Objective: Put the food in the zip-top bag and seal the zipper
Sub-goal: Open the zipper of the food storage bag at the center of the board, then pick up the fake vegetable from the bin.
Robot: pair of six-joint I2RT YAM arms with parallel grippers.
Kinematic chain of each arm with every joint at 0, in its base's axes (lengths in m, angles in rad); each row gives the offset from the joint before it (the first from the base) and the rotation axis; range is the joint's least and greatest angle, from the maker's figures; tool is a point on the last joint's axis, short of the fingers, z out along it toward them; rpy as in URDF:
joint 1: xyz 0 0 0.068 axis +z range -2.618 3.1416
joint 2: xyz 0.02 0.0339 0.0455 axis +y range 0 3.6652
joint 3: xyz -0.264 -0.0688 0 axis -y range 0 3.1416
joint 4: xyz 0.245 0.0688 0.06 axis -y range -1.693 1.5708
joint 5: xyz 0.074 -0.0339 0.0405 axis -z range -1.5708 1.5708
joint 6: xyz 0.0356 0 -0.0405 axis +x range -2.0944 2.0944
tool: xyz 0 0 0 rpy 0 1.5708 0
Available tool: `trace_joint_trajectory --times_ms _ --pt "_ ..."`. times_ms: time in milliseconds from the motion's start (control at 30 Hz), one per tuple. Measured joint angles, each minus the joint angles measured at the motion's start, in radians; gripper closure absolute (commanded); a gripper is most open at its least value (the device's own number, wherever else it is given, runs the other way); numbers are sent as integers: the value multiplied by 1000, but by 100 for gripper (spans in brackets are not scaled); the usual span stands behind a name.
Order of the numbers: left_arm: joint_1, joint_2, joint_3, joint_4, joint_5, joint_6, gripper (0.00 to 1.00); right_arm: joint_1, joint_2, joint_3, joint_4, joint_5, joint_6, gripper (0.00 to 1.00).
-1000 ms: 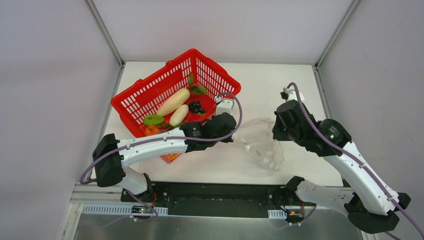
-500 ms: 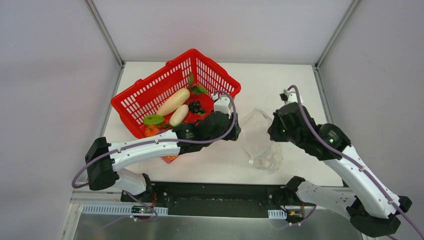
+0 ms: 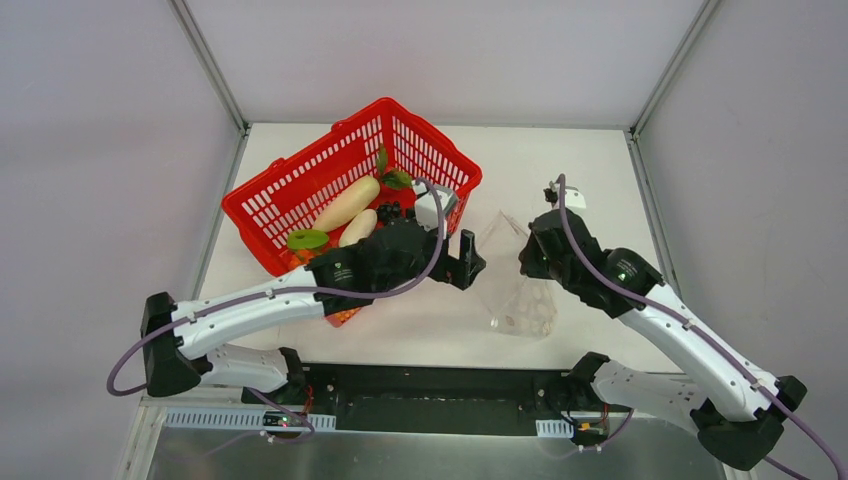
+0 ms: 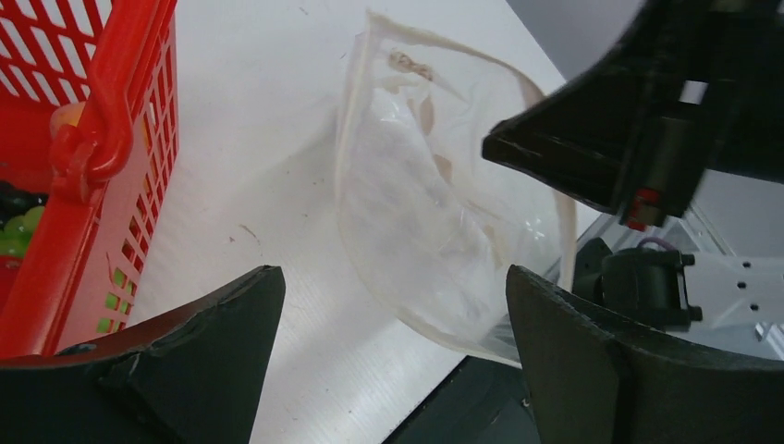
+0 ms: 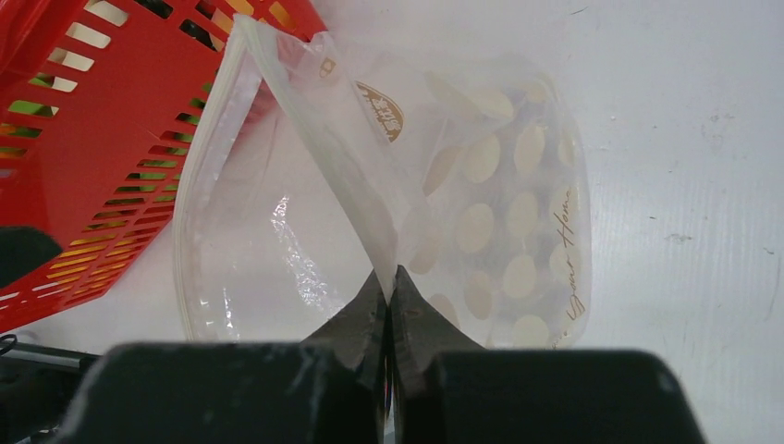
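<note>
My right gripper (image 5: 390, 277) is pinched tight on the top edge of the zip-top bag (image 5: 499, 203), right on the zipper (image 5: 324, 157), and it holds that edge up off the table (image 3: 600, 180). The rest of the bag hangs down and sits on the table, with its mouth gaping toward my left side. My left gripper (image 4: 393, 287) is spread wide with nothing in it, just left of the bag, and the bag's mouth faces the gap between its fingers. Farther left is the red basket (image 3: 300, 190), with the toy food (image 3: 343, 316) inside.
</note>
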Motion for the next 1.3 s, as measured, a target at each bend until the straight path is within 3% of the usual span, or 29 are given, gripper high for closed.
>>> trace_joint_trajectory --times_ms 267,700,967,1300 --pt "19 -132 32 -113 -1 146 1 0 -11 -47 61 -39 31 98" --pt "453 -325 45 -427 -32 293 1 0 -35 -68 96 -134 46 98" --pt "793 -209 42 -595 219 379 2 0 -40 -68 97 -157 45 97" --pt "853 62 53 -735 310 409 5 0 -58 -68 96 -158 37 96"
